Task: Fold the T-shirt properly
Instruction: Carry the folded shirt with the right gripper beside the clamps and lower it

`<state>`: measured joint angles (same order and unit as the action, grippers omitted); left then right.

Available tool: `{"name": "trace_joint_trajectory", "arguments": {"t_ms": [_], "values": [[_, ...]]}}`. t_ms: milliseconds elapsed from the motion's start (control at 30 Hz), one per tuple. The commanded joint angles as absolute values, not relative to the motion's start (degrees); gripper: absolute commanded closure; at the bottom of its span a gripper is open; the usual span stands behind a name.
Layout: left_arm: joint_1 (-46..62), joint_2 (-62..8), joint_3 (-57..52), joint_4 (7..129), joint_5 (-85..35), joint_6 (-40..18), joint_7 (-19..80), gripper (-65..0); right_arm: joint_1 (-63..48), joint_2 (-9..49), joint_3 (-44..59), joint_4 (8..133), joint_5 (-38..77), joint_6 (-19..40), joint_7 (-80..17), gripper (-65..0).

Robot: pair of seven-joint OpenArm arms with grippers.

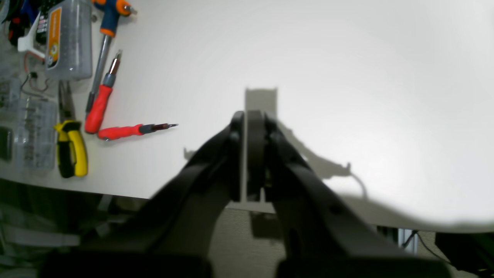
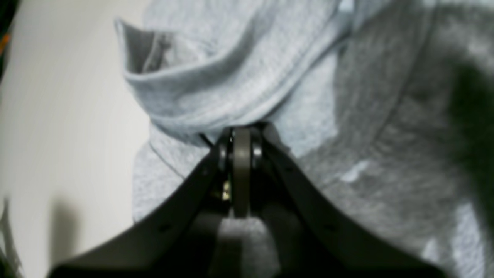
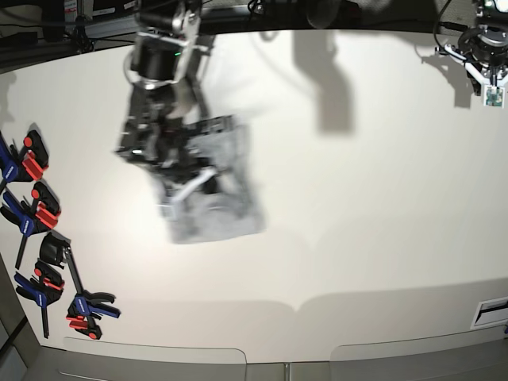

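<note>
White counter (image 3: 373, 198) carried one light heather-grey cotton T-shirt (image 3: 210, 206): soft, light, limp. Right gripper (image 2: 242, 133) fingers pinched a bunched hem fold; left gripper (image 1: 254, 116) fingers closed, empty. Best taken at hems.

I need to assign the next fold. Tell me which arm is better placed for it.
Right. The right gripper is already shut on the T-shirt, pinching a bunched hem. The left gripper is shut on nothing, over bare table away from the cloth.
</note>
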<state>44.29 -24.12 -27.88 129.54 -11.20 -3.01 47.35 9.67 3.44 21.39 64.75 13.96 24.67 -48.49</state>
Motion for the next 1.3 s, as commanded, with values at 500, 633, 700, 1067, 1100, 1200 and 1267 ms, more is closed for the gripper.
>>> {"name": "trace_joint_trajectory", "arguments": {"t_ms": [500, 633, 700, 1067, 1100, 1200, 1267], "values": [[44.75, -24.60, -28.40, 130.54, -13.63, -2.39, 45.06, 0.0, 8.73, 12.93, 32.40, 66.78, 18.79, 22.11, -54.04, 0.0], [44.75, -24.60, -28.40, 130.54, -13.63, -2.37, 43.94, 0.0, 8.73, 12.88, 32.40, 76.25, 22.33, 22.13, -54.50, 0.0], [44.75, -24.60, -28.40, 130.54, -13.65, -2.35, 43.46, 0.0, 8.71, 12.86, 32.40, 82.08, 22.74, 22.33, -54.94, 0.0], [44.77, -24.47, -28.40, 130.54, -13.63, -2.37, 39.31, 0.0, 7.42, 12.82, 32.40, 101.58, 24.69, 23.94, -56.03, 0.0], [44.77, -24.47, -28.40, 130.54, -13.65, -2.37, 38.94, 0.0, 7.25, 12.84, 32.40, 101.93, 26.57, 25.41, -56.82, 0.0], [44.93, -24.45, -28.40, 130.54, -13.63, -2.37, 38.94, 0.0, 5.21, 12.21, 32.32, 104.38, 35.35, 31.27, -58.48, 0.0], [44.93, -24.45, -28.40, 130.54, -13.65, -2.37, 38.92, 0.0, 2.79, 11.07, 32.18, 106.89, 39.75, 34.44, -59.35, 0.0]]}}
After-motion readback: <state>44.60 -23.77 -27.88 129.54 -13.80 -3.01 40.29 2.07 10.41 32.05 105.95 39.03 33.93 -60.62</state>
